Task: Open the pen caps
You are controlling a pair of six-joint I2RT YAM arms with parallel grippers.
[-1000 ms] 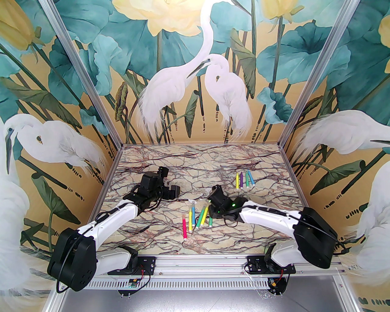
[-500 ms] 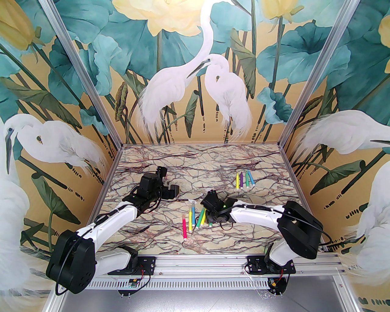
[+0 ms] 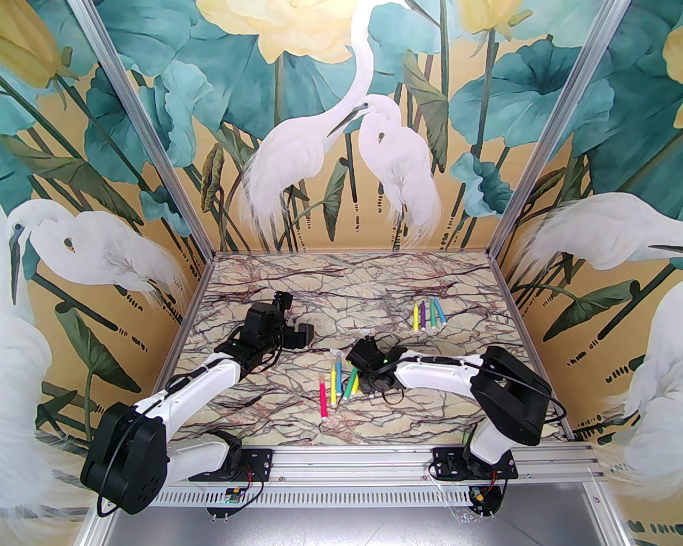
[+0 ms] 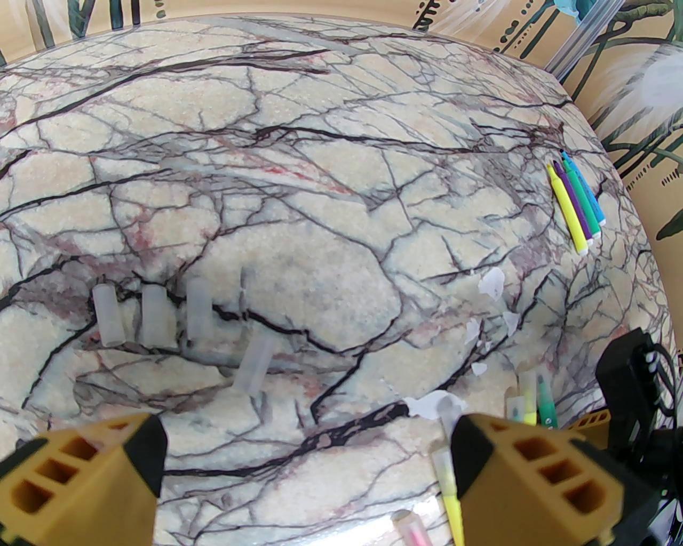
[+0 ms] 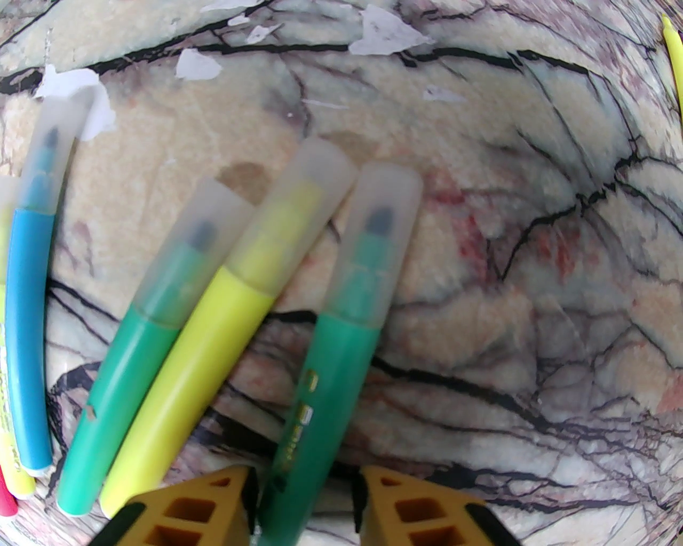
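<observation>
Several capped pens (image 3: 341, 381) lie in a loose fan at mid-table. My right gripper (image 3: 365, 354) is low over their right end. In the right wrist view its jaws (image 5: 304, 480) closely flank the barrel of a green pen (image 5: 325, 384), whose clear pen cap (image 5: 373, 245) points away. I cannot make out whether the pads press on it. Beside it lie a yellow pen (image 5: 213, 341) and another green pen (image 5: 133, 362), both capped. My left gripper (image 3: 296, 320) hovers open and empty (image 4: 307, 469) left of centre. Several loose caps (image 4: 157, 314) lie on the marble ahead of it.
Several uncapped pens (image 3: 427, 315) lie in a row at the back right. A blue pen (image 5: 32, 320) and a pink pen (image 3: 323, 397) lie left of the fan. White chipped patches (image 5: 384, 32) mark the tabletop (image 3: 341, 277). Painted walls close in three sides.
My right arm has moved a little left over the pens. The left arm has barely moved.
</observation>
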